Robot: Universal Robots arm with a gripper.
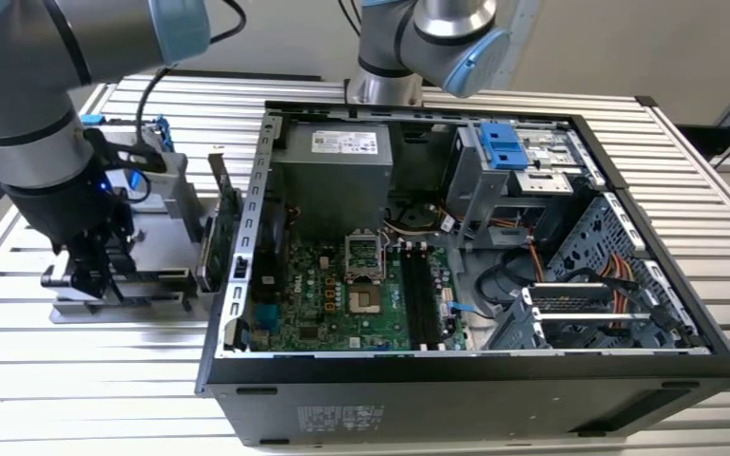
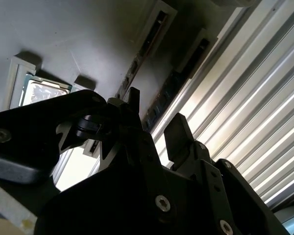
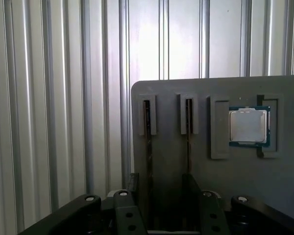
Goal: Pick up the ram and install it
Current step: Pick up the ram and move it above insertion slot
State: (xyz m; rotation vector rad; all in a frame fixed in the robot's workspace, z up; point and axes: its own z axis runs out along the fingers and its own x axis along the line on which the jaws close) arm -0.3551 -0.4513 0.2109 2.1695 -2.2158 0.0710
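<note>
Two ram sticks stand on edge in slots of a grey holder (image 3: 225, 196). In the first wrist view one ram (image 3: 148, 147) runs down between my fingers and the other (image 3: 188, 132) lines up with one fingertip (image 3: 191, 188). My gripper (image 3: 161, 193) is open just above them, its jaws apart and not touching the stick. The second wrist view has the same gripper (image 2: 156, 117) with a ram (image 2: 159, 95) seen past the gap. In the exterior view my gripper (image 1: 86, 275) hangs low over the holder (image 1: 149, 285), left of the open computer case (image 1: 467, 237), whose black memory slots (image 1: 416, 294) lie free.
A processor chip (image 3: 249, 126) sits in a pocket of the holder beside the sticks. An upright card (image 1: 221, 204) stands between holder and case. A second arm's base (image 1: 429, 47) rises behind the case. Ribbed metal table (image 1: 86, 399) all around.
</note>
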